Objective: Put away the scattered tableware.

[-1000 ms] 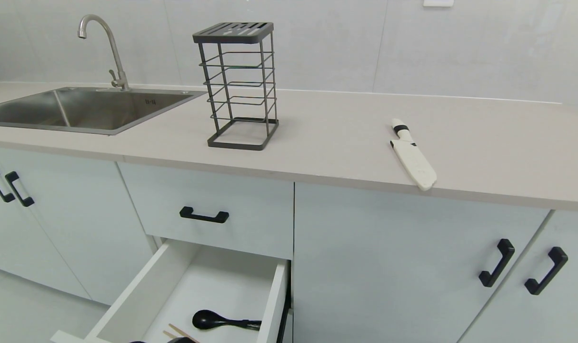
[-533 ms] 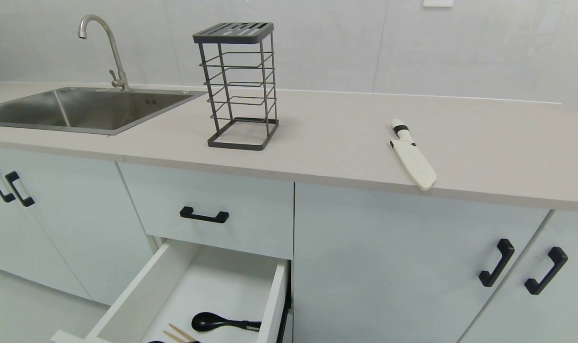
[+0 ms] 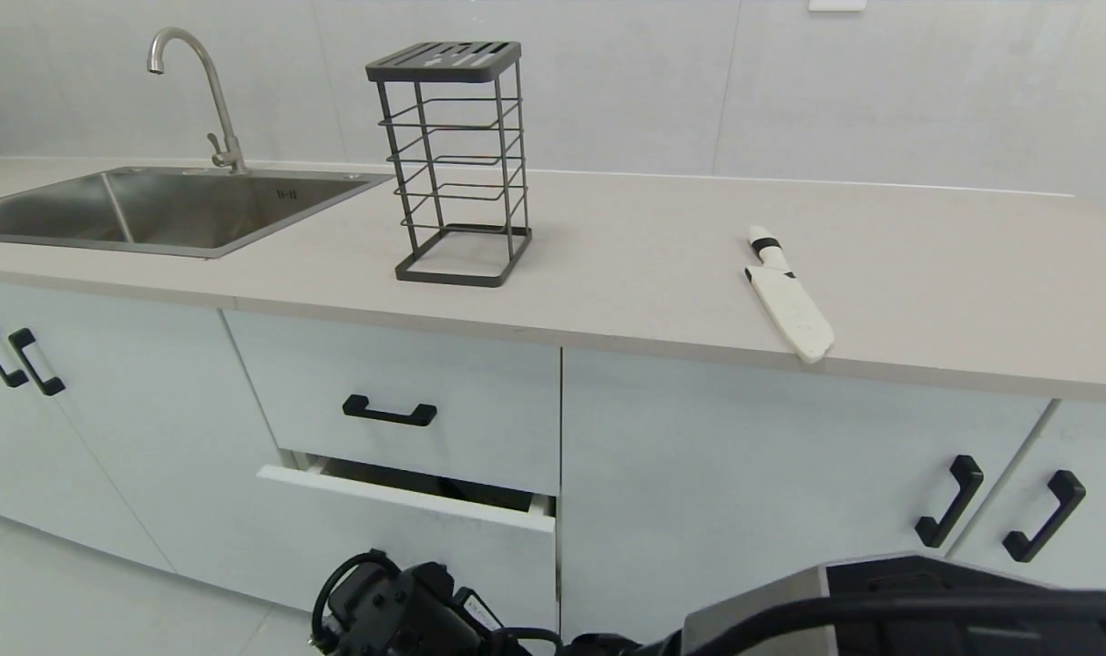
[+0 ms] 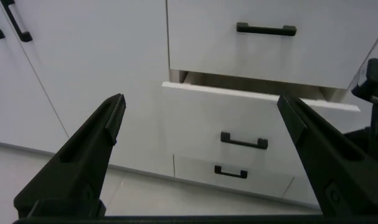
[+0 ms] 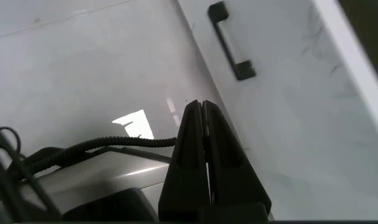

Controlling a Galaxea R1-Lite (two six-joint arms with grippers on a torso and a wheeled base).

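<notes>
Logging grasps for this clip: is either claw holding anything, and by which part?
Nothing is held. The left claw is open and empty; the right claw is shut on nothing. The white knife lies on the counter.

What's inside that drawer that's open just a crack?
The lower drawer sits slightly ajar beneath the top drawer. Only a dark strip shows through the gap. Anything inside is hidden by the drawer above and by its own front panel.
</notes>
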